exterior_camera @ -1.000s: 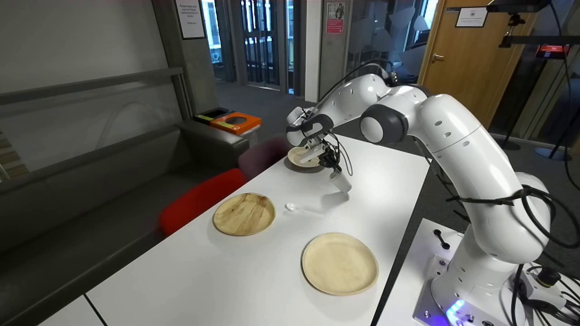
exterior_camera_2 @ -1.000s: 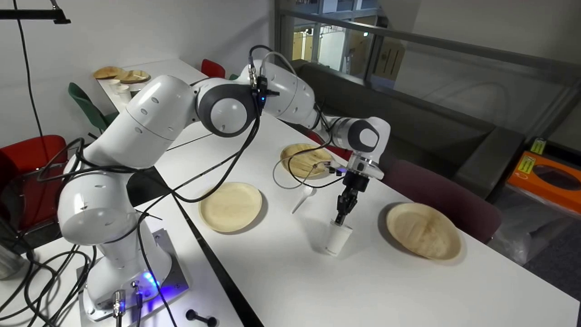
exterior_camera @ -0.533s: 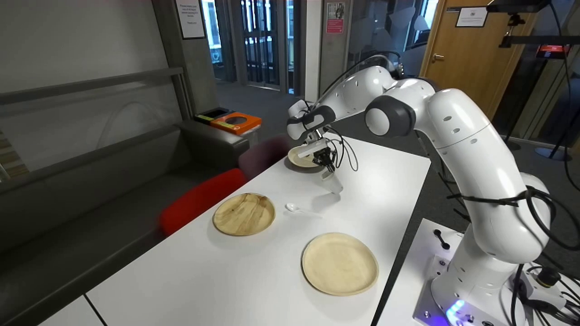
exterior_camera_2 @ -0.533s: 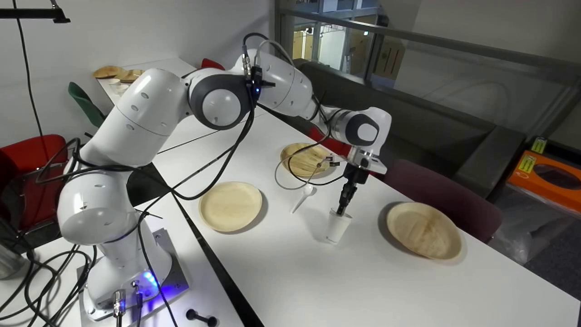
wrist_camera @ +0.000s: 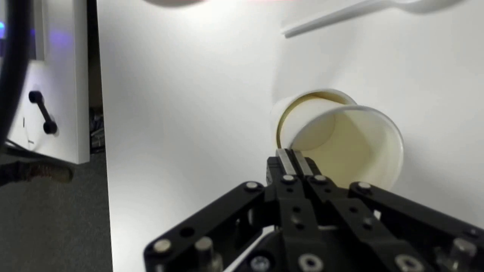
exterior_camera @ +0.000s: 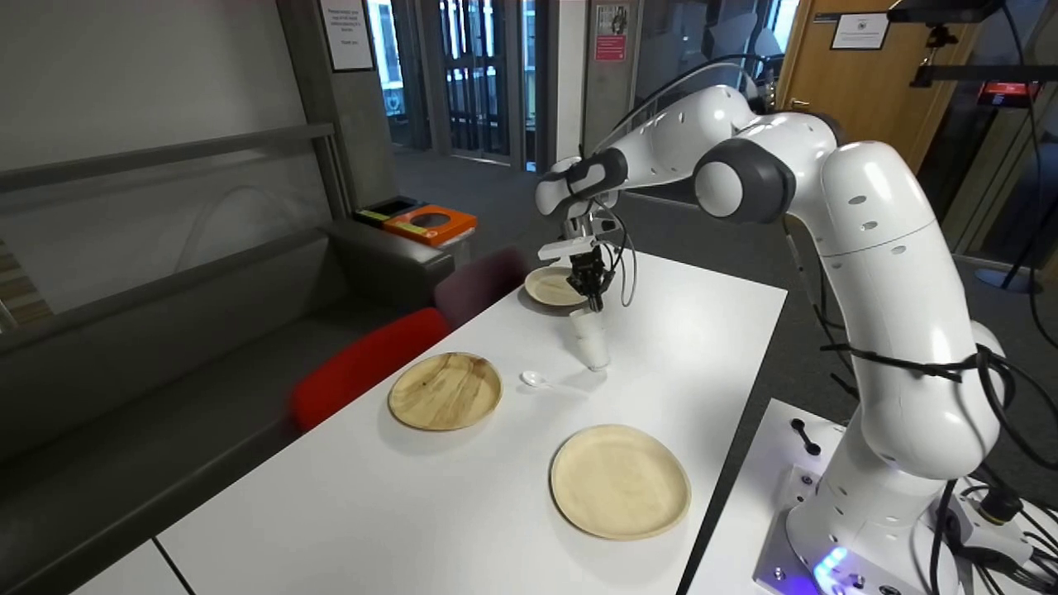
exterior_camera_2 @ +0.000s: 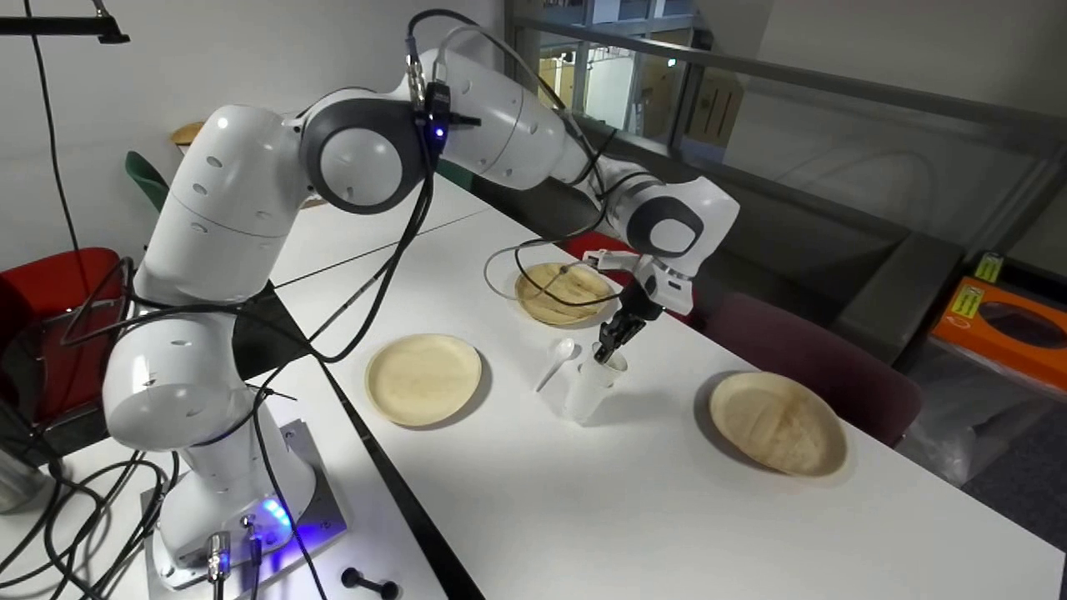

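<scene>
Jaws pinched almost together, the arm (exterior_camera: 888, 215) holds the upper cup (wrist_camera: 351, 136) by its rim. In the wrist view the fingertips (wrist_camera: 284, 161) lie side by side, with that rim running up to them and the cup's mouth spreading to their right. Its other end sits inside the lower cup (wrist_camera: 279, 113), whose edge shows as a ring around it. In both exterior views the two cups make one tall white shape, with the top leaning to the side of the sofa (exterior_camera: 149, 347). Their foot is at or just above the worktop (exterior_camera: 397, 504); I cannot tell whether it touches.

From the base (exterior_camera_2: 233, 517), on a separate white surface (exterior_camera: 756, 496) beside the worktop, the arm climbs, bends sharply at the elbow (exterior_camera_2: 358, 162) and reaches well out across, the forearm (exterior_camera_2: 508, 125) sloping down to the wrist (exterior_camera_2: 679, 221). There it folds under. Below the wrist the jaws point steeply down, slanting back to the base side in an exterior view.

Near the cups' foot lies a white spoon (exterior_camera: 534, 378). Of the three plates, a pale plate (exterior_camera: 620, 483) lies on the base side, a grained plate (exterior_camera: 446, 391) by the red chair (exterior_camera: 364, 364), and a far plate (exterior_camera_2: 779, 422) by the maroon chair (exterior_camera_2: 813, 346). In an exterior view the jaws stand in front of the far plate's edge.
</scene>
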